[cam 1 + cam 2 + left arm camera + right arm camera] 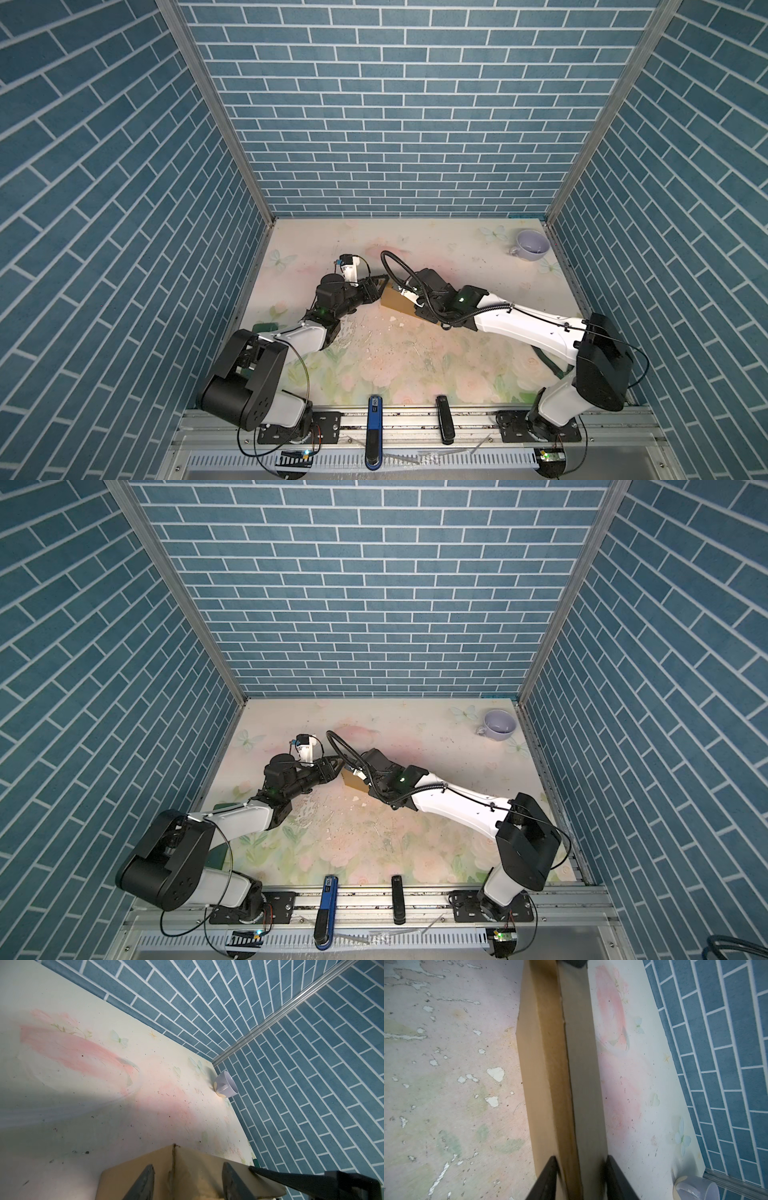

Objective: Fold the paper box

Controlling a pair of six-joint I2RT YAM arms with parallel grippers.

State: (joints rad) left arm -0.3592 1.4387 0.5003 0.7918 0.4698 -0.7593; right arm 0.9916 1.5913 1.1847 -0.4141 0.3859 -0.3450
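The right claw [581, 1157] is clamping the paper box [397, 303] at mid-desk [415, 357]; the left claw [188, 1164] is straddling its corner (grip not discernible). Uneven squeezing is likely risking a popped seam or slippage

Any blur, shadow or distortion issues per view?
Both top views: wide-angle splay of the walls, paper box mostly occluded. Left wrist: broad shadow across the table, cup sharp. Right wrist: box and right tool soft up close.
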